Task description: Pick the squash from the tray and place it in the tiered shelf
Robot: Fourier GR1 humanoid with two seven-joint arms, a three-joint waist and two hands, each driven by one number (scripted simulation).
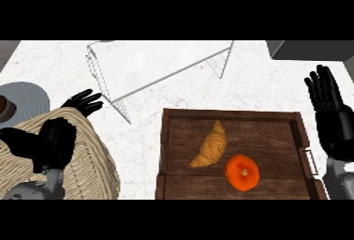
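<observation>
Spanning the view, white marbled counter [145, 136] bears a wooden tray [235, 116].

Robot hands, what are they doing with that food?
Nothing is being held yet. The orange squash lies in the wooden tray beside a croissant. The right hand is open at the right edge, next to the tray. The left hand is open too, over a woven basket. The wire tiered shelf stands behind the tray.
</observation>
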